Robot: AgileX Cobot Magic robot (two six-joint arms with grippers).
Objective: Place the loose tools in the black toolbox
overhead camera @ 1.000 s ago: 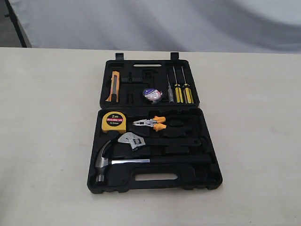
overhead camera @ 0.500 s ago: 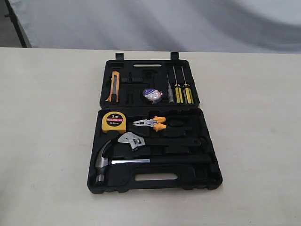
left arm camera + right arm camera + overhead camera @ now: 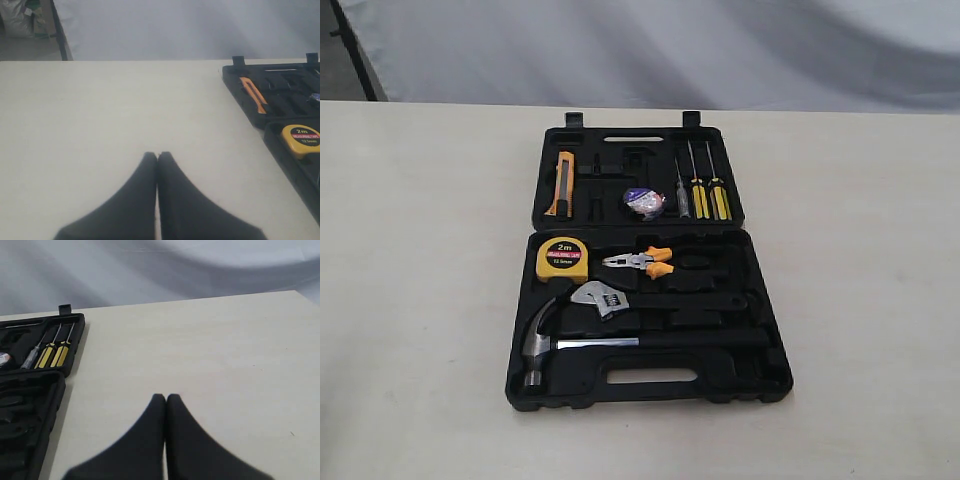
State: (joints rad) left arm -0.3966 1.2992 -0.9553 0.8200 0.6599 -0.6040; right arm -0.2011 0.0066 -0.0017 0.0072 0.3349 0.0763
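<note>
The black toolbox (image 3: 760,372) lies open on the table in the exterior view. In its near half rest the chrome claw hammer (image 3: 560,343) and, just above it, the silver-headed adjustable wrench (image 3: 603,297). The wrapped tape roll (image 3: 643,201) sits in the far half. Neither gripper shows in the exterior view. My left gripper (image 3: 158,154) is shut and empty over bare table, with the toolbox (image 3: 231,81) off to one side. My right gripper (image 3: 166,396) is likewise shut and empty, the toolbox (image 3: 75,347) beside it.
A yellow tape measure (image 3: 562,259) and orange-handled pliers (image 3: 642,262) lie in the near half. The far half holds an orange utility knife (image 3: 561,184) and screwdrivers (image 3: 701,195). A pale backdrop (image 3: 650,50) stands behind the beige table (image 3: 420,260).
</note>
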